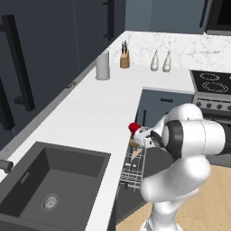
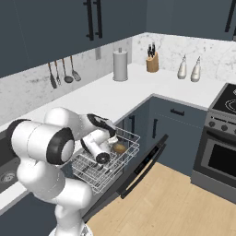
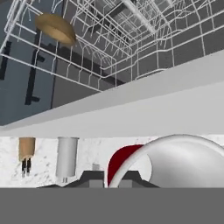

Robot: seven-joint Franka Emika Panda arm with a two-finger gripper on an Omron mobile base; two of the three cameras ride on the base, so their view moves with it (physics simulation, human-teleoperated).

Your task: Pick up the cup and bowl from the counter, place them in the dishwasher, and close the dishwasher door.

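Observation:
My gripper is shut on the red cup, holding it at the counter's front edge above the pulled-out wire rack of the dishwasher. In the hand view, which is rolled upside down, the cup lies sideways right at the gripper, its white inside facing right. The tan bowl rests in the rack, and also appears as the bowl in the hand view. The dishwasher door hangs open, its dark inner face up.
A grey canister, a knife block and two bottles stand at the back of the counter. The dark sink is at the near left. A stove and oven stand to the right, with wood floor below.

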